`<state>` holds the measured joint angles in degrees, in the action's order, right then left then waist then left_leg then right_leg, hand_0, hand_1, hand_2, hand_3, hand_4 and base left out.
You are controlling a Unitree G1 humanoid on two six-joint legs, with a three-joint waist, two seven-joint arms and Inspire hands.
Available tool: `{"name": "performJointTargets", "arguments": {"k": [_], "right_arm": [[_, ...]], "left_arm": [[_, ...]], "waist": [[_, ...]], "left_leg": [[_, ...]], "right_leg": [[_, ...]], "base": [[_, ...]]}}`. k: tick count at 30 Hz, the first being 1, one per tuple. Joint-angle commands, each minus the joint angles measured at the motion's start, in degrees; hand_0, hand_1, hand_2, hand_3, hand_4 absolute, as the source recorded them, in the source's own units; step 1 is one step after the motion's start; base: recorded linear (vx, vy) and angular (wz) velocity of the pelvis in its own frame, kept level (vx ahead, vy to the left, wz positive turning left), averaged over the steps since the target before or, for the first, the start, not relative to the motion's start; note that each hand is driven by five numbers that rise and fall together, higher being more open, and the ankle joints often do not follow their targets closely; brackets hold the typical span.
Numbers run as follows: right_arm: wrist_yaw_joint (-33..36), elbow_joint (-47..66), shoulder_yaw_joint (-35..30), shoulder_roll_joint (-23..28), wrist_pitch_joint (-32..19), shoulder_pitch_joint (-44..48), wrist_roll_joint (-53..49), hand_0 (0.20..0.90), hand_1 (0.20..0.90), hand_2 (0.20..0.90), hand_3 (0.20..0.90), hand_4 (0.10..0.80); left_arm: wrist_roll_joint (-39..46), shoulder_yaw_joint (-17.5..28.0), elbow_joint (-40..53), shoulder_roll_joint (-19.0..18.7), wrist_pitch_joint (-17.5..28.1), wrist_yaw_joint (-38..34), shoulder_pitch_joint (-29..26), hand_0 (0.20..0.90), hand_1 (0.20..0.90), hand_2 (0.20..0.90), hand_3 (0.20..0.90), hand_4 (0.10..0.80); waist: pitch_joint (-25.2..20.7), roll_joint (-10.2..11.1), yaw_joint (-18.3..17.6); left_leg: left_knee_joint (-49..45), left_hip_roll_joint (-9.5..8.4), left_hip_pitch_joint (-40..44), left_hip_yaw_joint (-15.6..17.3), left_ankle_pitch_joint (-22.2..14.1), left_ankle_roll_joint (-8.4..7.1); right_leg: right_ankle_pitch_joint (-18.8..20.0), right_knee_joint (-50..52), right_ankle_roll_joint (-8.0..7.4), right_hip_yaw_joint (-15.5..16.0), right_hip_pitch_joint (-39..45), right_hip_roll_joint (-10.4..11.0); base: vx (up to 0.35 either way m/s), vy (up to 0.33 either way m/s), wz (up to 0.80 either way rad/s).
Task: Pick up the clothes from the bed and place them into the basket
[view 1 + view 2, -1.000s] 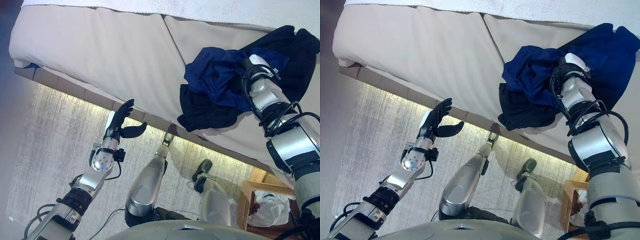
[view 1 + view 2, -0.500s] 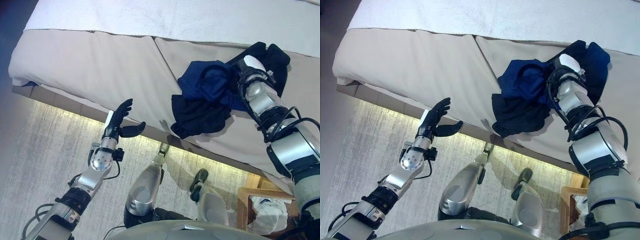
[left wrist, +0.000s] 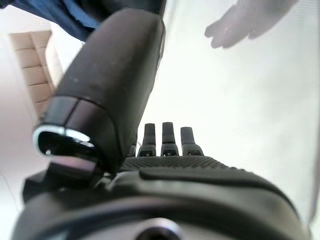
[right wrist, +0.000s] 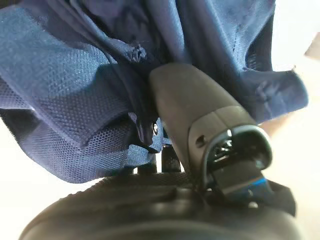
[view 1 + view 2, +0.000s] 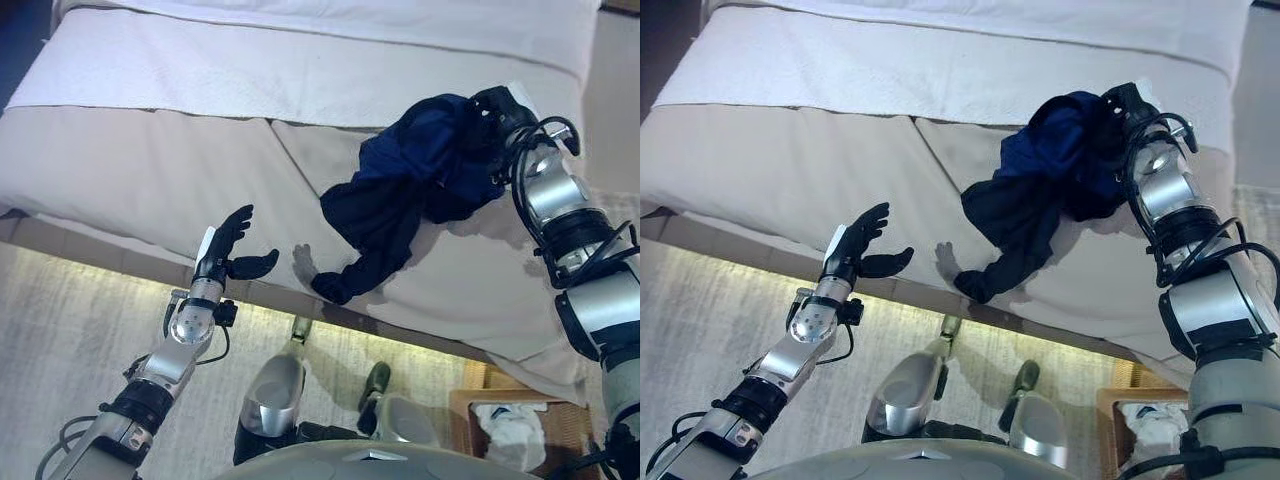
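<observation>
The clothes, a dark navy bundle of soft knit and mesh fabric, are hanging from the right hand above the bed; the upper part is bunched at the hand while a long dark tail is trailing down and lying on the beige cover near the bed's front edge. In the right wrist view the thumb is pressing into blue folds and cloth is wrapping round the fingers, so the hand is curled closed on the garment. The bundle looks light and limp; it is draping and stretching rather than holding shape, so it will probably swing and drag; a grip on a thick bunched fold near the middle seems safer than one on a thin edge, which could slip out. The trailing end may catch on the bed edge unless it is lifted clear. The left hand is hovering over the bed's near edge with fingers straight and spread, holding nothing. The wicker basket, already holding something white, is sitting on the floor at the robot's lower right, well apart from the bundle.
</observation>
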<state>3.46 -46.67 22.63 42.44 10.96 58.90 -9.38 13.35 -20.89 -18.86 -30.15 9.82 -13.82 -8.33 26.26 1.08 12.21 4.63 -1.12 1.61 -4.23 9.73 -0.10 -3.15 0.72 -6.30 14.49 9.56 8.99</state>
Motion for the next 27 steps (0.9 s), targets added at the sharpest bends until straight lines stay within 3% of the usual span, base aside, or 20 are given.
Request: {"name": "performJointTargets", "arguments": {"k": [1, 8, 15, 18, 21, 24, 25, 26, 27], "right_arm": [[1.2, 4.8, 0.7, 4.8, -5.0, 0.2, -8.5, 0.3, 0.3, 0.3, 0.2, 0.1], [0.4, 6.0, -4.5, 5.9, -5.0, -0.7, -18.0, 0.3, 0.3, 0.3, 0.2, 0.1], [-10.2, 7.0, -5.3, 6.1, 0.0, -3.8, -22.0, 0.3, 0.3, 0.3, 0.2, 0.1], [-17.3, 5.2, -5.6, 3.5, 4.1, -6.4, -29.7, 0.3, 0.3, 0.3, 0.2, 0.1], [-19.5, 1.1, -7.6, -0.1, 5.5, -8.8, -33.5, 0.3, 0.3, 0.3, 0.2, 0.1], [-21.2, -3.5, -9.2, -2.5, 5.7, -10.5, -31.2, 0.3, 0.3, 0.3, 0.2, 0.1], [-20.8, -5.4, -8.8, -3.1, 5.6, -11.3, -28.4, 0.502, 0.502, 0.502, 0.436, 0.336], [-20.3, -6.4, -8.6, -3.3, 5.1, -11.7, -26.1, 0.9, 0.9, 0.9, 0.9, 0.8], [-19.8, -7.3, -8.2, -3.3, 4.1, -12.1, -22.0, 0.9, 0.9, 0.9, 0.9, 0.8]], "left_arm": [[-2.5, 0.1, -1.0, 0.2, 4.6, 0.4, 3.1, 0.9, 0.9, 0.9, 0.9, 0.8], [-3.0, 0.3, -3.7, 0.7, 5.8, 1.1, 3.0, 0.9, 0.9, 0.9, 0.9, 0.8], [-3.5, 0.8, -5.0, 0.2, 6.1, 2.6, 2.9, 0.9, 0.9, 0.9, 0.9, 0.8], [-3.6, 1.2, -5.4, 0.7, 5.8, 3.0, 2.3, 0.9, 0.9, 0.9, 0.9, 0.8], [-3.5, 1.2, -5.6, 1.0, 5.3, 3.6, 1.7, 0.9, 0.9, 0.9, 0.9, 0.8], [-3.5, 1.1, -5.5, 0.9, 4.9, 4.1, 1.5, 0.9, 0.9, 0.9, 0.9, 0.8], [-3.7, 0.9, -5.5, 1.1, 4.8, 3.8, 1.3, 0.9, 0.9, 0.9, 0.9, 0.8], [-3.6, 0.7, -5.4, 1.1, 4.6, 3.7, 1.2, 0.9, 0.9, 0.9, 0.9, 0.8], [-3.5, 0.6, -5.3, 1.1, 4.5, 3.4, 1.2, 0.9, 0.9, 0.9, 0.9, 0.8]], "waist": [[-14.3, 1.2, -1.1], [-15.8, 2.0, -2.4], [-16.3, 2.6, -3.3], [-16.3, 2.8, -3.1], [-16.4, 2.8, -2.6], [-16.4, 2.7, -2.2], [-16.3, 2.6, -2.1], [-16.2, 2.5, -2.1], [-16.1, 2.4, -2.1]], "left_leg": [[-2.5, -0.08, 3.2, 0.5, -10.6, 1.25], [-1.7, 0.45, 4.3, 2.1, -11.0, 1.04], [-2.6, 0.42, 4.6, 2.6, -11.7, 1.13], [-2.2, 0.55, 4.9, 2.6, -11.7, 1.06], [-1.9, 0.66, 5.2, 2.5, -11.6, 0.98], [-1.8, 0.6, 5.3, 2.1, -11.6, 1.0], [-1.7, 0.62, 5.3, 2.1, -11.5, 1.02], [-1.7, 0.61, 5.3, 2.0, -11.4, 1.04], [-1.7, 0.6, 5.3, 2.0, -11.4, 1.08]], "right_leg": [[6.0, 0.7, 0.44, -4.3, -4.9, 0.1], [6.4, -0.6, 0.3, -4.7, -4.1, -0.1], [6.3, -0.3, 0.34, -5.8, -4.1, -0.1], [6.4, -0.7, 0.33, -5.7, -3.7, -0.1], [6.5, -1.0, 0.43, -5.2, -3.3, -0.2], [6.4, -1.2, 0.53, -5.0, -3.1, -0.3], [6.4, -1.2, 0.53, -5.0, -3.1, -0.3], [6.5, -1.3, 0.53, -5.0, -3.1, -0.3], [6.5, -1.3, 0.54, -5.1, -3.1, -0.3]], "base": [[0.004, -0.016, -0.04], [0.005, -0.019, -0.08], [0.012, -0.005, -0.03], [0.015, -0.01, -0.14], [0.007, -0.004, -0.02], [0.0, 0.0, 0.0], [0.0, 0.0, 0.0], [0.0, 0.0, 0.0], [0.0, 0.0, 0.0]]}}
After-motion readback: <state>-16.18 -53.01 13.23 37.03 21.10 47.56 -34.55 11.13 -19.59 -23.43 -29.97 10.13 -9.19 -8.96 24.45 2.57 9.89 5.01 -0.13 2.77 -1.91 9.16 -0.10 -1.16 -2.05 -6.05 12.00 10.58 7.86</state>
